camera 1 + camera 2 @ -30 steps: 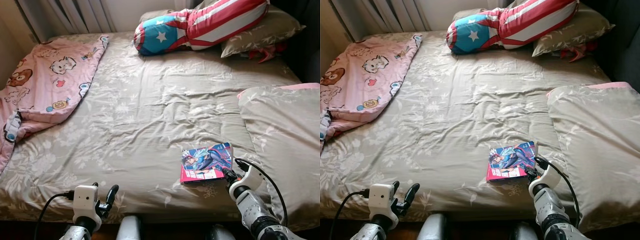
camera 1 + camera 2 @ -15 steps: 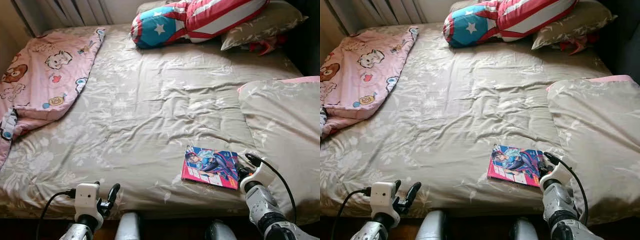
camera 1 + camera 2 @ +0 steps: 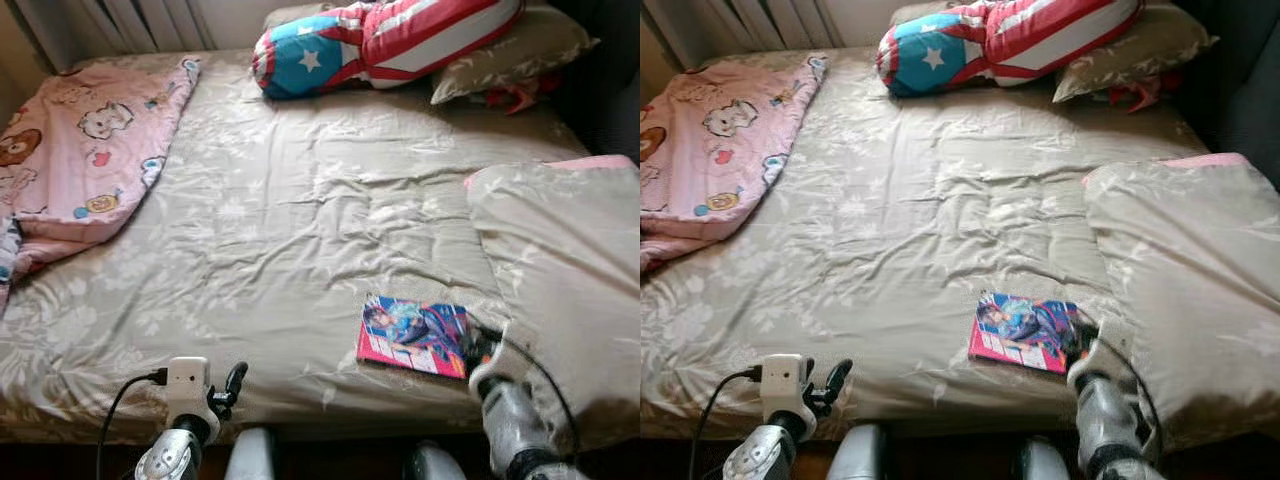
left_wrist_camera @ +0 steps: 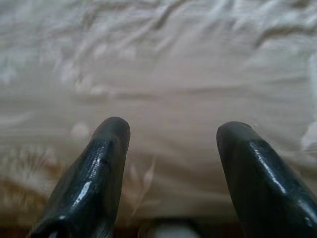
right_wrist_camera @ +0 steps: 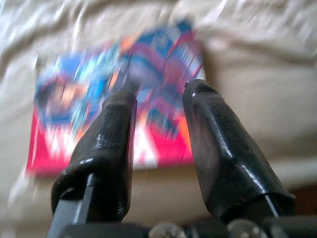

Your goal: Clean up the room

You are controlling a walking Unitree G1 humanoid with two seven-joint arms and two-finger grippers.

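Rumpled floral bedsheet [image 3: 300, 230], glossy flat comic book [image 3: 415, 335] before slightly parted right jaws [image 5: 158, 99]; left jaws [image 4: 171, 131] spread.

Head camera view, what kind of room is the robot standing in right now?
Most likely a bedroom. A bed with a floral beige sheet spreads before the robot, pillows lie at its far end, and a pink cartoon-print blanket is bunched on its left side.

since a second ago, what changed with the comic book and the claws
The comic book has turned on the bedsheet: its right edge swung with the right claw, which sits at that edge, fingers slightly apart, and looks to have dragged it round. The left claw stayed open at the bed's near edge. Blanket and pillows are unchanged.
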